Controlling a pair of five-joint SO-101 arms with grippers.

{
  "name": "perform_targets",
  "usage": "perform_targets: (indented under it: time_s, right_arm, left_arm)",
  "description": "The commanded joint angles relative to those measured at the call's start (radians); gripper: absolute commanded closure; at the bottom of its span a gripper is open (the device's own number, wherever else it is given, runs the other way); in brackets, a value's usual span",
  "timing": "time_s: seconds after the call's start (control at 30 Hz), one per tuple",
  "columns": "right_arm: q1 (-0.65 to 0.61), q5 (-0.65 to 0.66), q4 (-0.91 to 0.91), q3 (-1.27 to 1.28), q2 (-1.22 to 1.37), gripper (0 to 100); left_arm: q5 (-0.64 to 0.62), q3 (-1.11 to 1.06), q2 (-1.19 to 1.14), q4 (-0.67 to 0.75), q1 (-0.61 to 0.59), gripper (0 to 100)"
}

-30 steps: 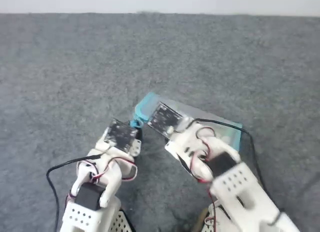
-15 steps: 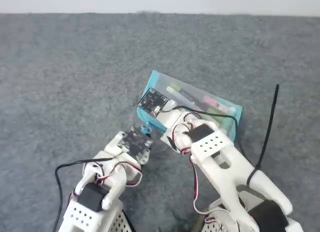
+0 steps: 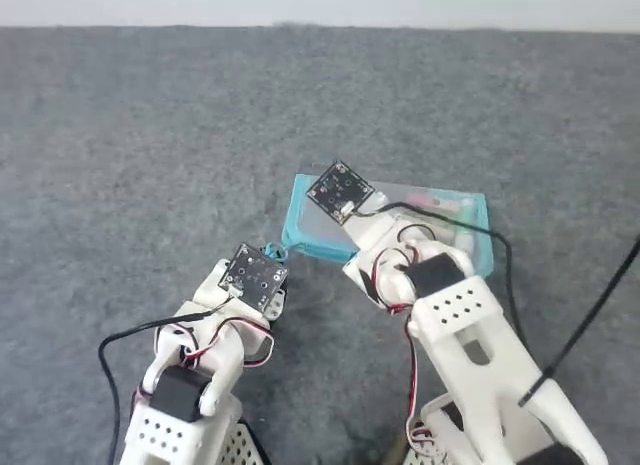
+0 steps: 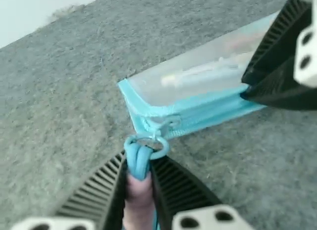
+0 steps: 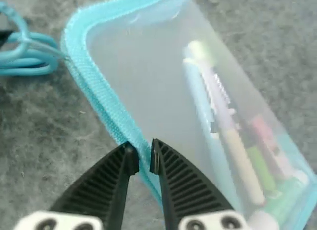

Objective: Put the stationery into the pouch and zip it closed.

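A translucent pouch (image 3: 410, 220) with turquoise edging lies on the grey carpet, and several pens (image 5: 233, 136) show through its wall. My left gripper (image 4: 138, 165) is shut on the blue cord pull (image 4: 133, 150), which hangs from the zip's ring (image 4: 157, 141) at the pouch's near corner (image 4: 143, 118). My right gripper (image 5: 141, 158) is shut on the pouch's zip edge (image 5: 106, 109), a short way along from that corner. In the high view the cord pull (image 3: 272, 251) peeks out ahead of the left wrist (image 3: 252, 276), and the right wrist (image 3: 340, 191) hangs over the pouch.
Grey carpet (image 3: 150, 135) stretches open to the left and behind the pouch. A pale wall (image 3: 320, 3) bounds the far side. Both arm bases crowd the near edge, with a black cable (image 3: 590, 305) rising at the right.
The pouch has swung from tilted to nearly level. The right wrist has moved right and away. The left gripper has barely moved, still on the cord.
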State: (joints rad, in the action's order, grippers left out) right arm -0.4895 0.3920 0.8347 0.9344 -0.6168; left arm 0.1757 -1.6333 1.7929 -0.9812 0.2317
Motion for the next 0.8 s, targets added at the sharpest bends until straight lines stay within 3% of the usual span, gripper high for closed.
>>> perform_targets:
  time_s: [0.0,0.47,0.77]
  right_arm:
    - [0.03,-0.009,-0.038,0.003,-0.041,98.6]
    - [-0.122,0.038,-0.074,0.117,-0.236,86.6]
    - [-0.163,0.038,-0.222,0.086,-0.044,86.6]
  left_arm:
    - [0.005,0.038,-0.005,0.038,-0.018,99]
    - [0.003,0.068,-0.005,0.032,-0.018,99]
    - [0.003,0.079,-0.005,0.029,-0.018,99]
